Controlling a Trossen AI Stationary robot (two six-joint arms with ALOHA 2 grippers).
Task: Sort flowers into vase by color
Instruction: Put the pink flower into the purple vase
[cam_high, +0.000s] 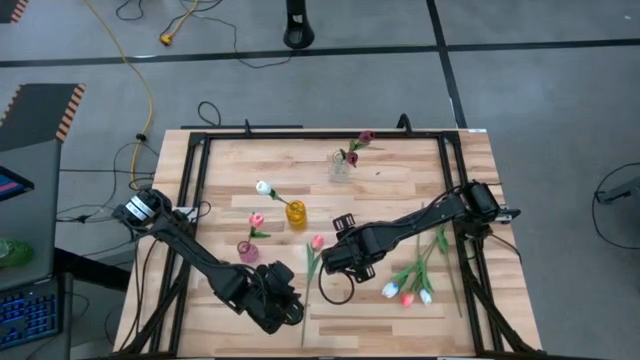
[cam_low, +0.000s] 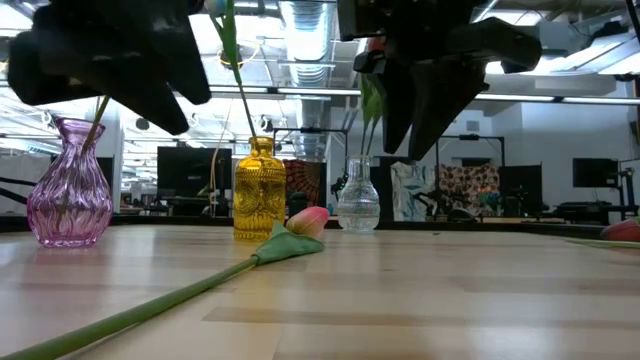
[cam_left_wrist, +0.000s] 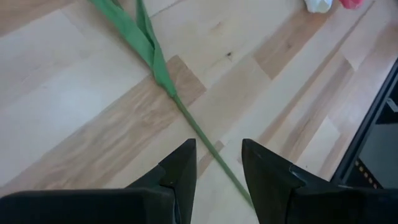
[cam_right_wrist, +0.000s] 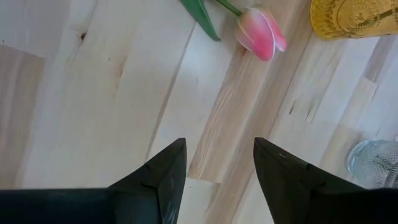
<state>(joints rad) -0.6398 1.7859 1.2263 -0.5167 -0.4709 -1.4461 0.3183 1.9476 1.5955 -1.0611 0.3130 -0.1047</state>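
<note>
The left gripper (cam_left_wrist: 217, 165) was seen with its jaws parted above a green flower stem (cam_left_wrist: 199, 130) laid diagonally across the wooden worktop (cam_left_wrist: 74, 106); two leaves (cam_left_wrist: 140, 37) were attached.

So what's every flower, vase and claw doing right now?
Purple glass vase: upright, holds pink tulip.
Yellow glass vase: upright, holds white tulip.
Clear glass vase: upright, holds dark red tulips.
Loose pink tulip: lying flat.
Left claw: open, empty.
Right claw: open, empty.

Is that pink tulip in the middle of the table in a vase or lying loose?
Loose: the pink tulip lies flat on the wood, beside the yellow glass vase.
</note>
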